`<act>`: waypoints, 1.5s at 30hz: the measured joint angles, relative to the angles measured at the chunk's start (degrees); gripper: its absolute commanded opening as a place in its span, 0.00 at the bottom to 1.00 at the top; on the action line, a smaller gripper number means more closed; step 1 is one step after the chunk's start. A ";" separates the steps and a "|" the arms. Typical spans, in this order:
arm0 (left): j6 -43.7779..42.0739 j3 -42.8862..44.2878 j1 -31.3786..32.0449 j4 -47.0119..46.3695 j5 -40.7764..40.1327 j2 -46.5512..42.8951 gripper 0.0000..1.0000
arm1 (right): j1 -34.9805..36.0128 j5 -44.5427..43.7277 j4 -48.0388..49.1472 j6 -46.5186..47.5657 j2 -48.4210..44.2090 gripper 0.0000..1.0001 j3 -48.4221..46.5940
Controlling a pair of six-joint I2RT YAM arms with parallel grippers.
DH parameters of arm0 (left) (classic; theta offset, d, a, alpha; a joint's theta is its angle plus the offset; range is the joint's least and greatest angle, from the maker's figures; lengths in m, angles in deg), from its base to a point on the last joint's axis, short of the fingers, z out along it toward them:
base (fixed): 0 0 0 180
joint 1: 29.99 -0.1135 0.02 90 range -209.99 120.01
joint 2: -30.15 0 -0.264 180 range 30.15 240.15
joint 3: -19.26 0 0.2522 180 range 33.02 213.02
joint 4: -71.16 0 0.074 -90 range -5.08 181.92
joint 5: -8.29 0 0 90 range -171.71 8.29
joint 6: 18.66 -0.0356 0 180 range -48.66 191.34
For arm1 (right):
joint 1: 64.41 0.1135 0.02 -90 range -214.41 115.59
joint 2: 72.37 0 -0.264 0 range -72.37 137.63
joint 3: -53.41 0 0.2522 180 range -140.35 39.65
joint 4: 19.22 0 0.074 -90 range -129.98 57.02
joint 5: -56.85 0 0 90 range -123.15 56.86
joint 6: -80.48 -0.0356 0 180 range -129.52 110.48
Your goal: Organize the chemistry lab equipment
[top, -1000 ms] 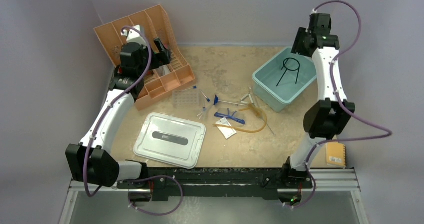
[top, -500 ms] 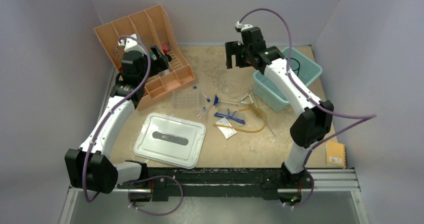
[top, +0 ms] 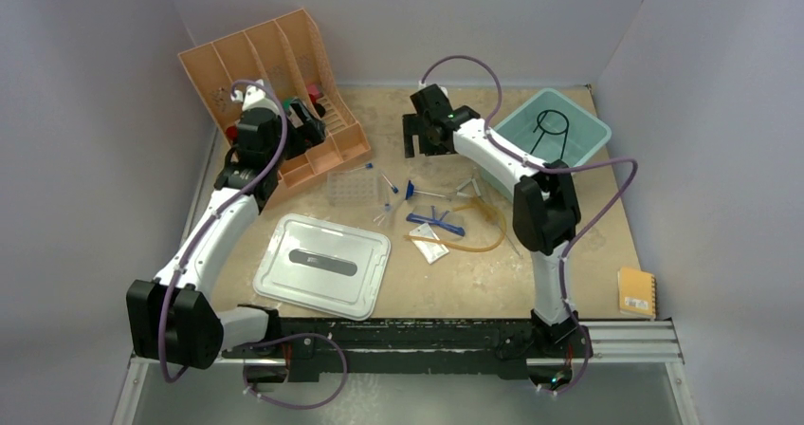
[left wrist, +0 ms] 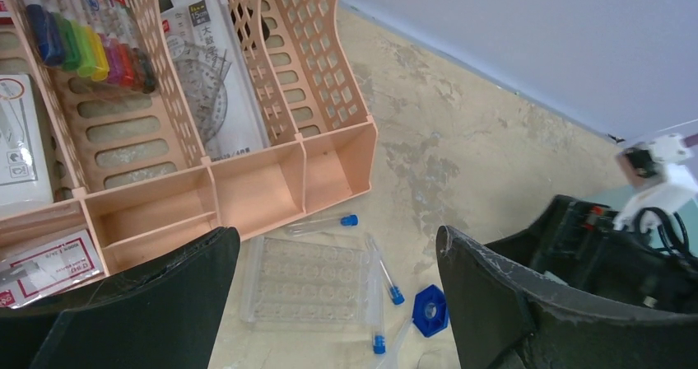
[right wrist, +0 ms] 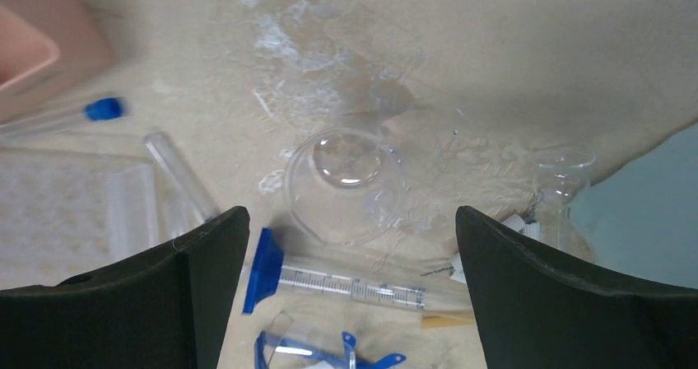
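Both grippers stand wide open and hold nothing. The right gripper (right wrist: 346,221) hovers over a clear round dish (right wrist: 346,175) and a blue-based graduated cylinder (right wrist: 346,285). Just beside lies the clear tube rack (top: 349,189) with blue-capped thin tubes (left wrist: 325,222). The left gripper (left wrist: 337,237) hangs above the peach slotted organizer (top: 284,74). The black wire ring (top: 548,126) lies inside the teal bin (top: 545,174).

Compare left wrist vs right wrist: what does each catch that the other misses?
Left wrist only: inside the peach organizer, colored markers and a protractor pack, plus the right arm. Right wrist only: a clear round dish and the teal bin edge. Both: the clear tube rack, a blue-capped tube and the blue-based graduated cylinder.
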 measured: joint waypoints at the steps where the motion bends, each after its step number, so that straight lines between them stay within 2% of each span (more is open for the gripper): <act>1: 0.04 -0.11 0.00 0.09 0.11 -0.09 0.88 | 0.09 -0.83 -0.13 -0.61 0.96 0.95 0.00; 4: 0.28 -0.17 0.00 0.04 0.59 -0.22 0.88 | -0.04 -2.34 -0.63 -1.86 3.37 0.91 -0.31; 10: 0.42 -0.15 0.02 0.22 0.98 -0.17 0.88 | -0.31 -2.14 -1.18 -3.02 8.35 0.69 -4.46; 13: -0.13 0.17 0.28 1.07 0.79 -0.11 0.88 | -0.28 -1.44 -0.70 -3.08 9.27 0.62 -4.61; 17: -1.86 1.40 1.95 1.92 -0.68 -0.04 0.88 | -0.28 -0.33 -1.25 -3.04 9.90 0.45 -5.60; 31: -4.57 2.12 2.95 2.27 -4.28 -0.09 0.88 | -1.25 4.72 -3.41 -1.11 7.61 0.43 -10.82; 36: -4.22 2.12 2.95 2.25 -4.85 -0.09 0.88 | -5.07 6.45 -4.13 -1.14 -2.25 0.43 -11.04; 39: -4.11 2.12 2.95 2.25 -4.83 -0.09 0.88 | -9.77 6.32 -3.87 -1.07 -9.49 0.43 -10.56; 45: -4.09 2.12 2.95 2.23 -4.85 -0.07 0.87 | -20.31 2.89 -5.38 -0.61 -22.97 0.41 -3.48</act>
